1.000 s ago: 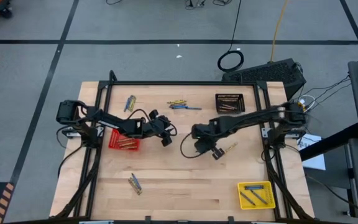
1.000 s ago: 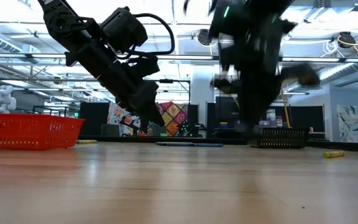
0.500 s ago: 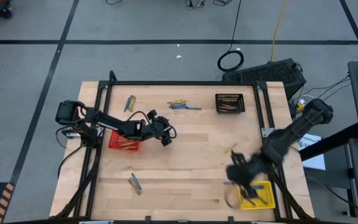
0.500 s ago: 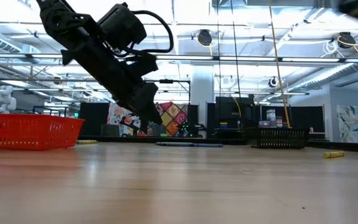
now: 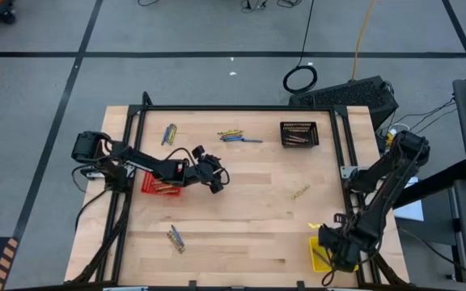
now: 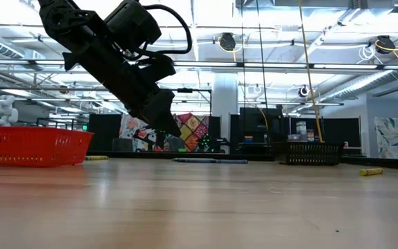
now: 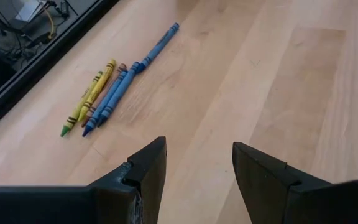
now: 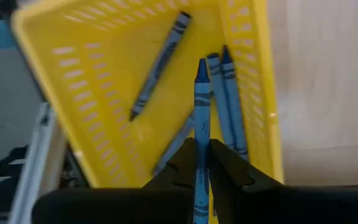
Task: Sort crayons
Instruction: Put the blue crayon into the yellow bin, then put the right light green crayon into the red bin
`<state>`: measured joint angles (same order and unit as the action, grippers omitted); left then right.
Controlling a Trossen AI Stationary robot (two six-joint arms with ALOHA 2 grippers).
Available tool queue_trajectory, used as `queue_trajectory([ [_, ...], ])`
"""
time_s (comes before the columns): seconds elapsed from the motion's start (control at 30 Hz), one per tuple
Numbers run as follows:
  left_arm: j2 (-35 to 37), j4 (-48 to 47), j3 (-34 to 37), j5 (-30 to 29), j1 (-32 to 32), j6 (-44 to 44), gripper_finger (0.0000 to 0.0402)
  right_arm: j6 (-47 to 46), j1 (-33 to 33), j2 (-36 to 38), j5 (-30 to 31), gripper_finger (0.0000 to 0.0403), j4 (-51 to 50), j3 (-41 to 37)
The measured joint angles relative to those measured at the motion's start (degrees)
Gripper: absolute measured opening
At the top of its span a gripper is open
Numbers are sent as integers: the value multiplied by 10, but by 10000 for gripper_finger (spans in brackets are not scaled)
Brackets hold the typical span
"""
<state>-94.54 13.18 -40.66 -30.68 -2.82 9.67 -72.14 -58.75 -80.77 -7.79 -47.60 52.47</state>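
The right gripper [image 8: 202, 163] pinches a blue crayon [image 8: 201, 118] above the yellow basket [image 8: 79, 112]. The left gripper [image 7: 197, 168] hovers open mid-table.

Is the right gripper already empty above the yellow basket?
No, the right gripper is shut on a blue crayon over the yellow basket.

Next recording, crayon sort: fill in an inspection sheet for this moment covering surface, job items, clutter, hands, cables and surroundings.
Surface: wooden table, black frame around it.
Job's things: blue crayon clamped in the right hand; more blue ones in the yellow basket; mixed row at the far edge; loose crayons near the front, one mid-right; red basket and black basket hold some.
Clutter: nothing seen.
Hands: left hand open above bare wood; right hand over the yellow basket.
Cables: coiled cable on the floor.
Surroundings: grey floor, equipment at right.
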Motion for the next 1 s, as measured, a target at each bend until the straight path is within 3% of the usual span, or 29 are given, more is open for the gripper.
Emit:
queue_trajectory([
  [0.27, 0, 0, 0, -3, -1, 0, 187, 72, 3, 0, -12, 28, 2, -33],
  [0.5, 0, 0, 0, -9, -1, 1, 187, 84, 3, 0, 0, 78, 1, -47],
  [0.73, 0, 2, 0, -9, -1, 4, 187, 88, 24, 0, 11, 108, -16, 6],
  [0.87, 0, 27, 0, -9, -5, 4, 187, 136, 45, 1, 79, 98, -27, 55],
  [1.0, 0, 60, 0, -9, -17, 0, 187, 265, 65, 1, 252, 88, -10, 81],
])
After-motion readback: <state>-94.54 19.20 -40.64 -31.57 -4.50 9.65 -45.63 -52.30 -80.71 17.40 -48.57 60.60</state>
